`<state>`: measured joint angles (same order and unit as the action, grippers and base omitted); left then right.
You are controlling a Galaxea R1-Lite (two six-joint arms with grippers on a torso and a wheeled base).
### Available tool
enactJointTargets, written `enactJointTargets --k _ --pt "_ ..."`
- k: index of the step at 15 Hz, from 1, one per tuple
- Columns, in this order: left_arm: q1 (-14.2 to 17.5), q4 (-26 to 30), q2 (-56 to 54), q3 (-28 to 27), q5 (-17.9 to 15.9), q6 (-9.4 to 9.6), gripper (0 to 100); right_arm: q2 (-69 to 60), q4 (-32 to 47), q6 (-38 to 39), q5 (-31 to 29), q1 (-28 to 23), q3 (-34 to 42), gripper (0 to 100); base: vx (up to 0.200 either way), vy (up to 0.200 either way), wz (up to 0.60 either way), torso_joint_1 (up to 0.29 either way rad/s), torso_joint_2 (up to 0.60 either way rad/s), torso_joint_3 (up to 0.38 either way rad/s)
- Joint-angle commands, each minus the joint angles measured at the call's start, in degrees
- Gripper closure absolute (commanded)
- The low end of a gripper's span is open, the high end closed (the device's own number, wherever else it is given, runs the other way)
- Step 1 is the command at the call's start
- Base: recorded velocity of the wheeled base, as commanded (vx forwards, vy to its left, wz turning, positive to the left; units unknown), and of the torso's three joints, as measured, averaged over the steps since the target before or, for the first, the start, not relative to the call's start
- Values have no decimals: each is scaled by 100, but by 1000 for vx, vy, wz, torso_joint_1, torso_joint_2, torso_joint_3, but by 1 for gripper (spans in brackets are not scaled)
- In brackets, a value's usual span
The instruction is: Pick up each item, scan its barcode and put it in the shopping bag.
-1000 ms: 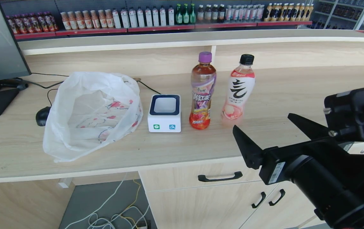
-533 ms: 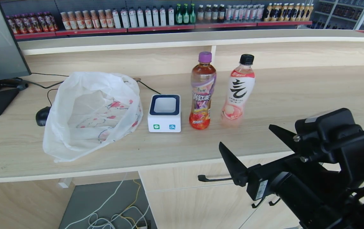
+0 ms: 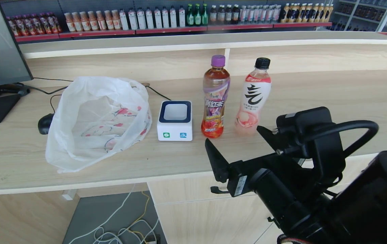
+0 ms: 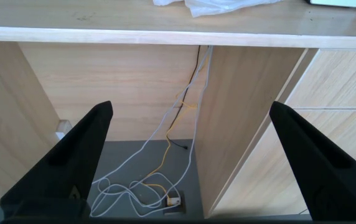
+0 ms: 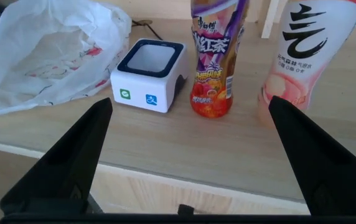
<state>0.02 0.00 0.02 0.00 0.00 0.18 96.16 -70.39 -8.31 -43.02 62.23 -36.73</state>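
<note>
The long wooden surface [image 3: 315,95] carries everything for this job. The right arm [image 3: 315,189] hangs at its front edge, low and close to the drawers. The right jaws are spread wide with nothing between them, and they point at the two bottles. The left jaws are likewise spread and empty. They sit down below the surface, facing the open bay where the cables [image 4: 159,168] trail to the floor.

The white shopping bag [image 3: 95,122] slumps open towards the left end, and I can't tell whether anything lies in it. Right of it is the little white scanner [image 3: 175,120], window facing up. Just beside that the purple-capped tea bottle [image 3: 215,98] stands upright, with the pink black-capped bottle [image 3: 253,98] close on its far side. A dark mouse [image 3: 45,123] lies left of the bag.

To my eye this is the approach for a first pick, with both bottles yet to be scanned. The tea bottle looks the likelier target, as it sits nearer the middle of the right jaws' opening. Next, the arm needs to rise and push forward until the jaws straddle one bottle's body. Then they must close firmly without nudging its neighbour, since both are tall and stand close together.
</note>
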Motion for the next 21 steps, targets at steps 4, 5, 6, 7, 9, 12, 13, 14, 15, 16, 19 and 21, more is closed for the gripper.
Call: enactJointTargets --k 4,5,6,7,9,12,13,14,15,16,19,21 --pt "-2 0 6 0 0 -1 0 755 -247 -320 303 -361 -572 0 0 0 0 0 0 0" --pt "-2 0 6 0 0 -1 0 834 -265 -381 400 -493 -695 0 0 0 0 0 0 0" --pt "6 0 6 0 0 -1 0 878 -291 -381 470 -519 -757 0 0 0 0 0 0 0" --pt "6 0 6 0 0 -1 0 984 -362 -390 619 -581 -888 0 0 0 0 0 0 0" --pt "-2 0 6 0 0 -1 0 1028 -397 -399 786 -748 -897 0 0 0 0 0 0 0" --pt "-2 0 6 0 0 -1 0 1098 -476 -399 1068 -1011 -915 0 0 0 0 0 0 0" --pt "6 0 6 0 0 -1 0 1124 -520 -390 1085 -1108 -915 0 0 0 0 0 0 0" --pt "-2 0 6 0 0 -1 0 1133 -529 -390 1103 -1161 -897 0 0 0 0 0 0 0" --pt "-2 0 6 0 0 -1 0 1142 -529 -399 1120 -1187 -924 0 0 0 0 0 0 0" --pt "6 0 6 0 0 -1 0 1186 -529 -399 1156 -1205 -950 0 0 0 0 0 0 0" --pt "-2 0 6 0 0 -1 0 1265 -529 -408 1182 -1205 -976 0 0 0 0 0 0 0" --pt "6 0 6 0 0 -1 0 1362 -529 -390 1182 -1214 -1082 0 0 0 0 0 0 0"
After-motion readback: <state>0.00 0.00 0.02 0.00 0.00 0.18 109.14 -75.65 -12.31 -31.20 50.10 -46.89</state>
